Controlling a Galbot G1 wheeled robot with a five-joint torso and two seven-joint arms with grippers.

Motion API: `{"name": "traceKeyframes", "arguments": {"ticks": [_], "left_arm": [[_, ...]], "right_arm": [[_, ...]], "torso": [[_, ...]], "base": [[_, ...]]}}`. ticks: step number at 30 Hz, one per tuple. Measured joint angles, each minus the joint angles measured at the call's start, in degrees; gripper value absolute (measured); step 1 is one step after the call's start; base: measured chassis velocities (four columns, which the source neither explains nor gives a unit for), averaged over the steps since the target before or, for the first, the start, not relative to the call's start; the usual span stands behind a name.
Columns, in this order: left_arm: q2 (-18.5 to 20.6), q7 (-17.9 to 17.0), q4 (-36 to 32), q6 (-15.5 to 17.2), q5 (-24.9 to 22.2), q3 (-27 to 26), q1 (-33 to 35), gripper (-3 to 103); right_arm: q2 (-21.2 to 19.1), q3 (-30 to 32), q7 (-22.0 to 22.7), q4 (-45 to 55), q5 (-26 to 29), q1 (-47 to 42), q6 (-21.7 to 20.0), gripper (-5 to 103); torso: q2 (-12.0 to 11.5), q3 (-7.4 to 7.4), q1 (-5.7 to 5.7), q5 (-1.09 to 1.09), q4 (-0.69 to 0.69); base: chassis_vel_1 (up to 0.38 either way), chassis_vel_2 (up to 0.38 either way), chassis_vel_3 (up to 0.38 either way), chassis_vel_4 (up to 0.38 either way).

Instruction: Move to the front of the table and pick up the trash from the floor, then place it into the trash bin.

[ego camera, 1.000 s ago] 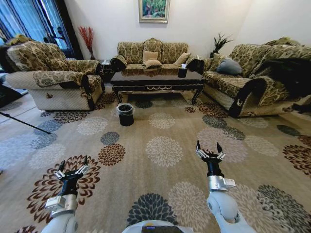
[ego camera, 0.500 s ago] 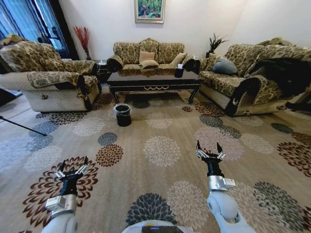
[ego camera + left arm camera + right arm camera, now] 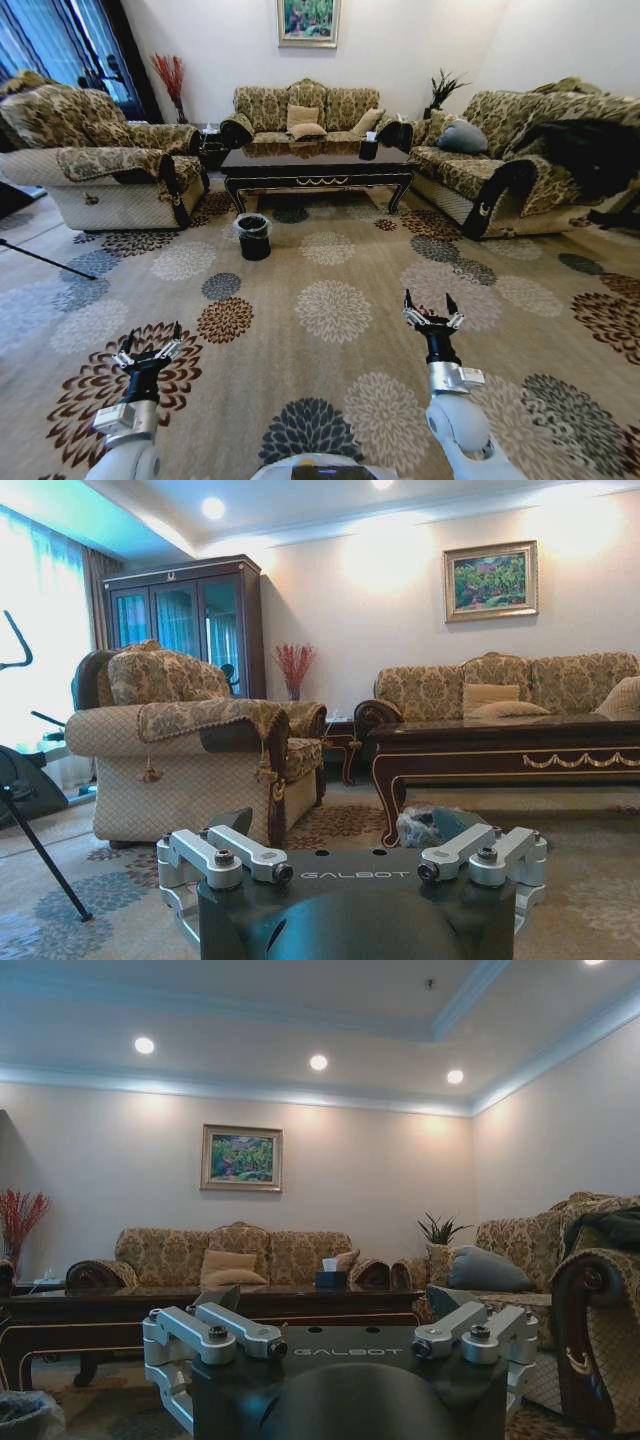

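Nearest the robot, the left gripper (image 3: 148,349) hangs low over the beige-tan flower-medallion carpet floor (image 3: 330,360), its black-tipped fingers spread apart with nothing between them, above a brown and maroon medallion. The right gripper (image 3: 432,310) is held a little farther forward on the other side, its jaws likewise parted and holding nothing, over a pale cream medallion. Both arms point straight ahead and neither touches the carpet.

Well beyond both sets of jaws, ahead and between the two grippers but nearer the left one's line, stands the small round black trash bin (image 3: 254,236) with a crinkled clear plastic liner over its rim. It sits on the carpet just in front of the near left leg of the long low dark-brown glossy wooden coffee table (image 3: 318,163) with gold scroll trim. In the left wrist view the bin's liner (image 3: 428,825) peeps over the gripper body, beside the table leg (image 3: 389,802). In the right wrist view its rim (image 3: 22,1412) shows at the edge, below the table.

The trash itself cannot be made out on the carpet from this distance.

On the far right end of the table stands a small black tissue box (image 3: 369,149). Around the table are patterned gold-and-brown sofas: an armchair (image 3: 95,160) beyond the left gripper, a long sofa (image 3: 308,110) behind the table, another sofa (image 3: 510,165) beyond the right gripper.
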Motion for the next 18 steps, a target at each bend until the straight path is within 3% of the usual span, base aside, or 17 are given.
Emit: {"name": "traceKeyframes", "arguments": {"ticks": [18], "left_arm": [[0.00,0.00,0.00,0.00,0.00,0.00,0.00,100]], "right_arm": [[0.00,0.00,0.00,0.00,0.00,0.00,0.00,100]], "torso": [[4.44,2.97,1.47,0.00,0.00]], "base": [[0.000,0.000,0.000,0.000]]}}
